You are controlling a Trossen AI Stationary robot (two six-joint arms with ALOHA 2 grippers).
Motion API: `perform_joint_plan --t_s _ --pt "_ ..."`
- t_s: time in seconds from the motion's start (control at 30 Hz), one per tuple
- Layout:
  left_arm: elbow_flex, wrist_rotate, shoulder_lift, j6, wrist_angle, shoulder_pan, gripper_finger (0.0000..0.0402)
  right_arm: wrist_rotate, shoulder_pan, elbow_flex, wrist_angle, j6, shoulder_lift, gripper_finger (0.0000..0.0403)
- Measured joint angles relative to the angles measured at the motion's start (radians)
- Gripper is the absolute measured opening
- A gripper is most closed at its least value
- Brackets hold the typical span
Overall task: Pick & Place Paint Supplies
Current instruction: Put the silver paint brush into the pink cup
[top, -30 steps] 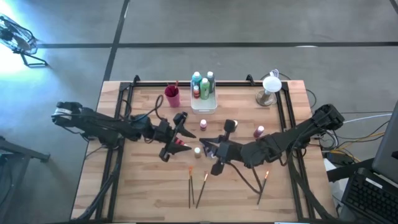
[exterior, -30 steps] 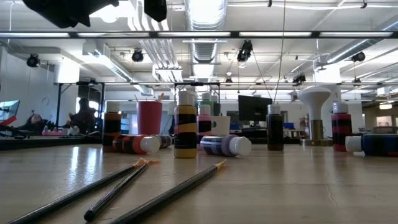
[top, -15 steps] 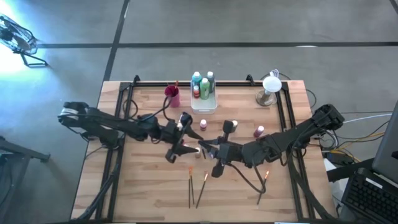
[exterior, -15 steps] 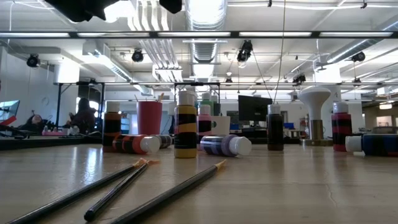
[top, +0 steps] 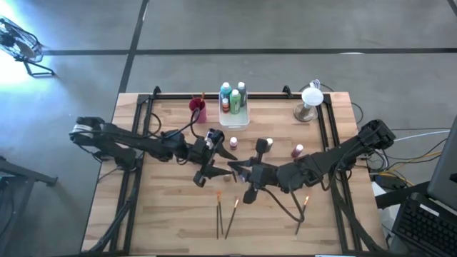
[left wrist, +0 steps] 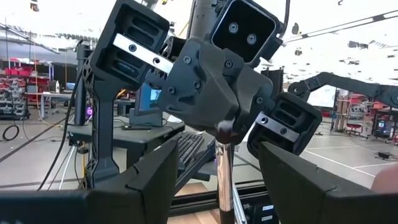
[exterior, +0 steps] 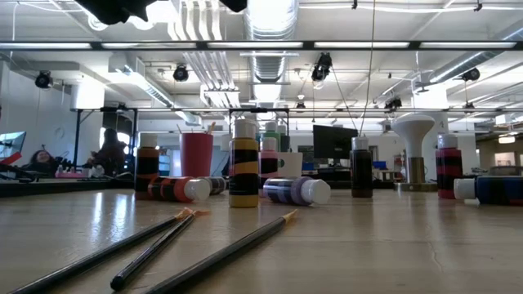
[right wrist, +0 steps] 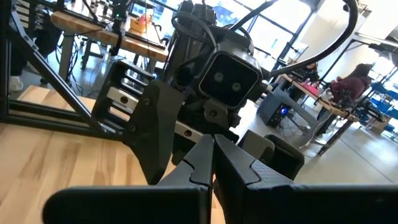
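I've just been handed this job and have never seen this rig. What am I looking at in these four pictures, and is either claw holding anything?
Two dark robot arms work over a wooden table. One picture looks straight down, one sits at table height, and one camera rides on each wrist. The left gripper is open. The right gripper faces it, shut on what looks like a thin paintbrush. On the table lie loose brushes, small paint bottles, a magenta cup and a tray holding more bottles.
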Motion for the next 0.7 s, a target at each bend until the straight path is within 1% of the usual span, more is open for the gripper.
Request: perform_joint_plan --t_s 0.1,0.23,0.43,0.63,0.67,0.7 --pt "0.0 0.0 -0.004 0.001 -0.011 0.0 0.022 0.0 0.0 -0.001 0.0 0.0 0.0 0.0008" --pt "0.0 -0.015 -0.004 0.001 -0.028 0.001 0.0189 0.0 0.0 -0.001 0.0 0.0 0.0 0.0008" --pt "0.004 -0.022 -0.004 0.001 -0.029 0.001 0.0117 0.0 0.0 -0.001 0.0 0.001 0.0 0.0008" --pt "0.014 -0.023 -0.005 0.001 -0.03 0.002 0.0032 0.003 -0.001 -0.001 -0.001 0.002 0.0 0.0008" --pt "0.014 -0.023 -0.005 0.001 -0.03 0.002 0.0022 0.003 -0.001 -0.001 -0.001 0.002 0.0 0.0008" --pt "0.016 -0.023 -0.005 0.001 -0.032 0.002 0.002 0.003 -0.001 -0.001 -0.002 0.001 0.0 0.0008"
